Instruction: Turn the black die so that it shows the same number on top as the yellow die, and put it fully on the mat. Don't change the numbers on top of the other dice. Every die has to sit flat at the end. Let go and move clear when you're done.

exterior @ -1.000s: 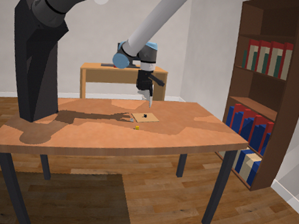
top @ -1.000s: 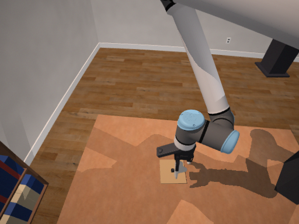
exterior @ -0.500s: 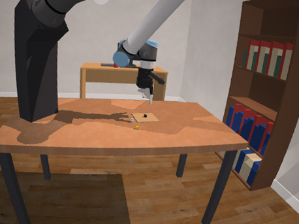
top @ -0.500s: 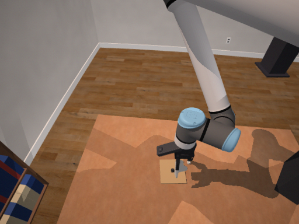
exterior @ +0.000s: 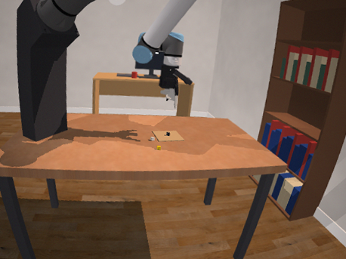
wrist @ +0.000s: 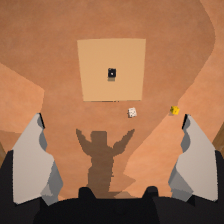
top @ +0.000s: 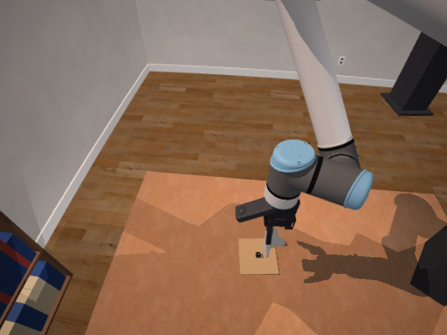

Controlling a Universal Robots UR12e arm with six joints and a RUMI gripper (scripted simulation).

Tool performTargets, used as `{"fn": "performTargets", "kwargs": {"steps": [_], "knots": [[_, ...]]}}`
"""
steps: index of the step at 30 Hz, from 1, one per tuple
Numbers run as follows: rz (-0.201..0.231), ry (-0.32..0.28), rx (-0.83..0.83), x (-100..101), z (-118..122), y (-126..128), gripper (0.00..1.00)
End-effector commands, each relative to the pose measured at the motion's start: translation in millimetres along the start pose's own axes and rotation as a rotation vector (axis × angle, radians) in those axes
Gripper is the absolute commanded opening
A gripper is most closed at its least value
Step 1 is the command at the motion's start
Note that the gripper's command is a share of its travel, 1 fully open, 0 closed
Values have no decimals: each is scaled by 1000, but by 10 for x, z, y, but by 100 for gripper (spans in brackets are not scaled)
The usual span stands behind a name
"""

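Note:
The black die (wrist: 112,73) (exterior: 168,134) (top: 257,255) lies on the tan mat (wrist: 90,90) (exterior: 175,139) (top: 249,268), well inside its edges. In the wrist view its top seems to show a single light pip, but it is small. The yellow die (wrist: 175,110) (exterior: 158,148) is on the table off the mat; its top number is too small to read. My gripper (wrist: 113,114) (top: 276,249) (exterior: 171,104) is wide open and empty, high above the table. In the top view it hides the yellow die.
A white die (wrist: 132,112) (exterior: 152,138) lies on the table (exterior: 90,155) just outside the mat's edge, between mat and yellow die; its top is unreadable. The arm's dark pedestal (exterior: 45,79) stands at one end of the table. A bookcase (exterior: 309,121) stands beyond the other end.

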State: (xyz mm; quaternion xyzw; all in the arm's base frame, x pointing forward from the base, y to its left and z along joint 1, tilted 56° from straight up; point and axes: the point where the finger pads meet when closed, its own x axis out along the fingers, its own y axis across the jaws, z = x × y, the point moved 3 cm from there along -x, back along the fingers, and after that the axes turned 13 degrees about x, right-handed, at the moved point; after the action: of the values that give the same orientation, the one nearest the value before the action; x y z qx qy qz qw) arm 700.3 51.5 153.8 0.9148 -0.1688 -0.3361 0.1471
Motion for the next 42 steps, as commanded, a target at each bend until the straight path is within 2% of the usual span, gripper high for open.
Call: {"fn": "performTargets", "kwargs": {"steps": [1,42], "knots": [[0,-1,0,-204,-5,0,100],[0,-1,0,-239,-5,0,100]]}}
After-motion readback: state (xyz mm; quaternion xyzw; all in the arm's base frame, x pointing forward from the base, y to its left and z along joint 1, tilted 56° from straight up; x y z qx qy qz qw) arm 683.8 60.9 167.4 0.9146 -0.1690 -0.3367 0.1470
